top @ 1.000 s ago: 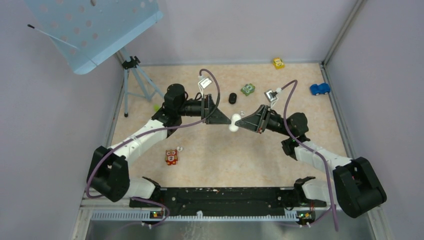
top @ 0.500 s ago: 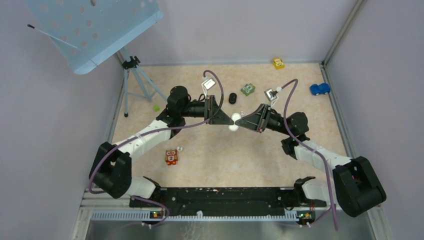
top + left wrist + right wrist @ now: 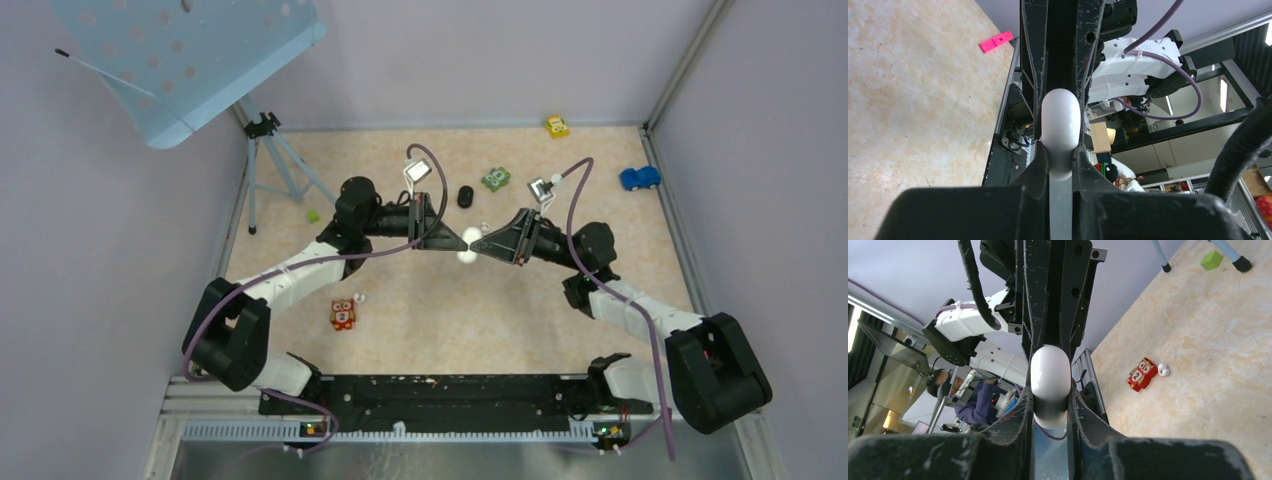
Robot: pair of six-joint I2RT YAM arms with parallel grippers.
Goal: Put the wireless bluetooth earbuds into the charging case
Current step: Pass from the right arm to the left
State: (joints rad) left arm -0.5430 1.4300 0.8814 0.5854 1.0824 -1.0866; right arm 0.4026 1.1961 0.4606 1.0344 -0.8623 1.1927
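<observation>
So the table (image 3: 440, 310) was a beige marbled top. A tripod (image 3: 268, 160) stood in the back left corner, with a little green block (image 3: 313, 215) just beside one of its legs. A yellow toy car (image 3: 557, 126) sat at the back edge and a blue toy car (image 3: 639, 178) over on the right. A green toy figure (image 3: 495, 179) and a small black oval thing (image 3: 465, 196) lay near each other mid-back. Up front left was a red owl block (image 3: 342, 314) with a 2 on it, and a white earbud (image 3: 359, 297) lay just beside it. Another tiny white bud (image 3: 484, 225) lay near the middle.

charging case (image 3: 466, 255) mostly covered overhead, white earbud (image 3: 359, 297) tiny, shape unclear
</observation>
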